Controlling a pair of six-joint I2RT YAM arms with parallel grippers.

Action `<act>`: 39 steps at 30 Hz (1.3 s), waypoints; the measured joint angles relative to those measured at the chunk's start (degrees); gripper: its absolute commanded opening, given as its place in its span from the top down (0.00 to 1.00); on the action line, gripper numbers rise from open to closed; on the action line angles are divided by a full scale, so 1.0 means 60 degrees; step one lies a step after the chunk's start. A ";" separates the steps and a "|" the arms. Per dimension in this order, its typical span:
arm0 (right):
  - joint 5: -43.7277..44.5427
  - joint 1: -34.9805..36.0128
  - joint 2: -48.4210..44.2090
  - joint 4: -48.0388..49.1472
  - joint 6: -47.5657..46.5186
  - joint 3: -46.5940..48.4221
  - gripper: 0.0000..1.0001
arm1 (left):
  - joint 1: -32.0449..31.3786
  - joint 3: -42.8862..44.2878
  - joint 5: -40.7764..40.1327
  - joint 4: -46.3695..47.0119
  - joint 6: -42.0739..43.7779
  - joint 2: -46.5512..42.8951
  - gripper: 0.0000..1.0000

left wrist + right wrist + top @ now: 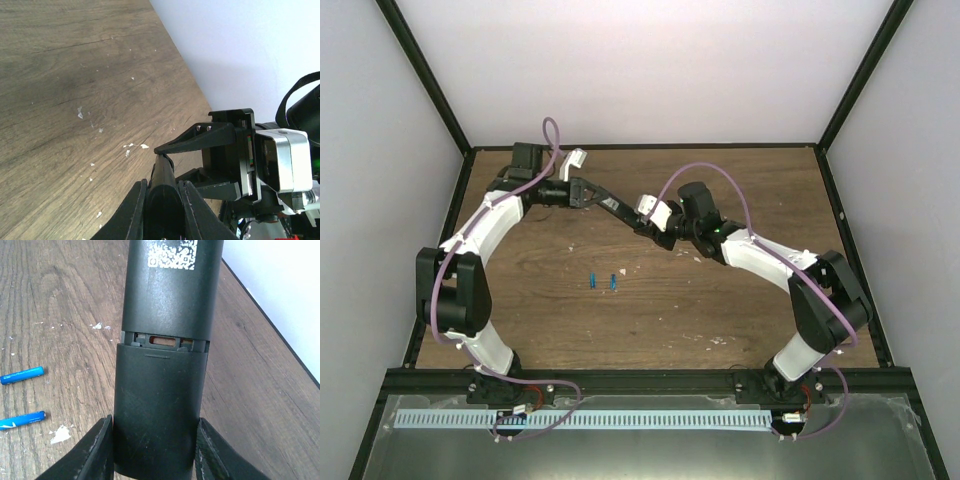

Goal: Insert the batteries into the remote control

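Note:
The remote control (616,206) is a slim black bar held in the air over the back of the table between both grippers. My left gripper (586,192) is shut on its left end; in the left wrist view the remote (163,210) sits edge-on between my fingers (133,210). My right gripper (156,450) is opening at the other end, across the battery cover (160,405). The cover is slid back a little, with a narrow gap at its top edge. Two blue batteries (592,280) (613,280) lie side by side on the table, also in the right wrist view (21,375) (22,420).
The wooden table (720,310) has white paint flecks and black frame rails at its edges. White walls stand close behind and to both sides. The right gripper's body (235,155) fills the lower right of the left wrist view.

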 measured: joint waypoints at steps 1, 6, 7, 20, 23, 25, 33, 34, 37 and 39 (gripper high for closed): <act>-0.0004 0.0000 0.0000 0.0018 -0.0004 0.0000 0.67 | 0.0022 0.0000 0.0029 -0.0007 0.0004 0.0000 1.00; 0.0004 0.0033 0.0029 0.0051 -0.0025 0.0015 0.66 | 0.0076 0.0018 0.0066 -0.0055 0.0025 0.0000 1.00; 0.0007 0.0036 0.0036 0.0066 -0.0047 0.0018 0.65 | 0.0095 0.0026 0.0069 -0.0066 0.0025 0.0000 1.00; 0.0714 -0.0102 0.0535 -0.1534 -0.0495 -0.0608 0.65 | 0.0816 0.0535 0.0076 0.0408 -0.0131 -0.0277 1.00; 0.0841 -0.0102 0.0543 -0.1803 -0.0517 -0.0678 0.65 | 0.0787 0.0550 0.0109 0.0506 -0.0142 -0.0375 1.00; 0.0874 -0.0102 0.0521 -0.1803 -0.0521 -0.0678 0.65 | 0.0769 0.0550 0.0102 0.0503 -0.0135 -0.0386 1.00; 0.1016 -0.0157 0.0357 -0.1778 -0.0528 -0.0718 0.59 | 0.0823 0.0550 0.0015 0.0474 -0.0102 -0.0386 1.00; 0.1016 -0.0157 0.0350 -0.1774 -0.0532 -0.0718 0.59 | 0.0841 0.0550 0.0007 0.0466 -0.0091 -0.0386 1.00; 0.0998 -0.0153 0.0350 -0.1800 -0.0528 -0.0718 0.58 | 0.0936 0.0550 -0.0040 0.0463 -0.0084 -0.0386 1.00; 0.0889 -0.0157 0.0350 -0.1872 -0.0506 -0.0710 0.54 | 0.1049 0.0543 -0.0062 0.0466 -0.0084 -0.0390 1.00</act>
